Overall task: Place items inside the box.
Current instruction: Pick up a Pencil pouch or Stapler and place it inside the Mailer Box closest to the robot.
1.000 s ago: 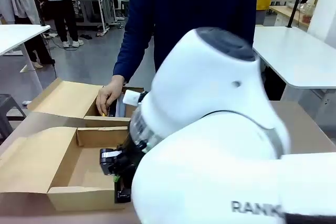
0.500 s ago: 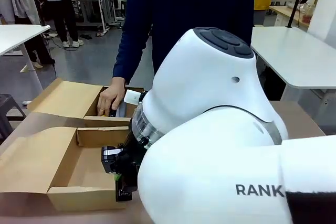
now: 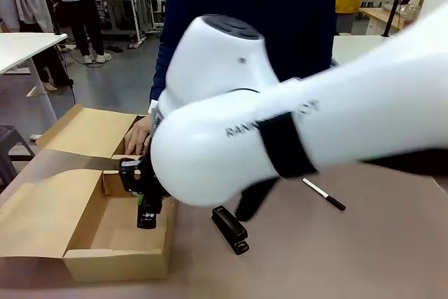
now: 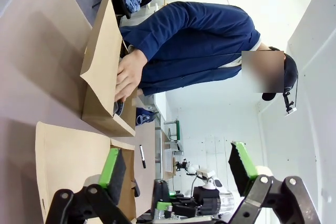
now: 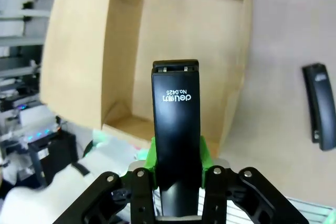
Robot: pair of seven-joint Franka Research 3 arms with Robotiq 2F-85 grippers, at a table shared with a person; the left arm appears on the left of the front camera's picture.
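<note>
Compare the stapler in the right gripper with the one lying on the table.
The held stapler is clamped between the right gripper's green pads; the loose stapler lies free on the table.
The held stapler hangs over the open box; the loose stapler sits outside it.
White "deli" print reads on the held stapler; the loose stapler's mark is illegible.
Both are black and slim.
</note>
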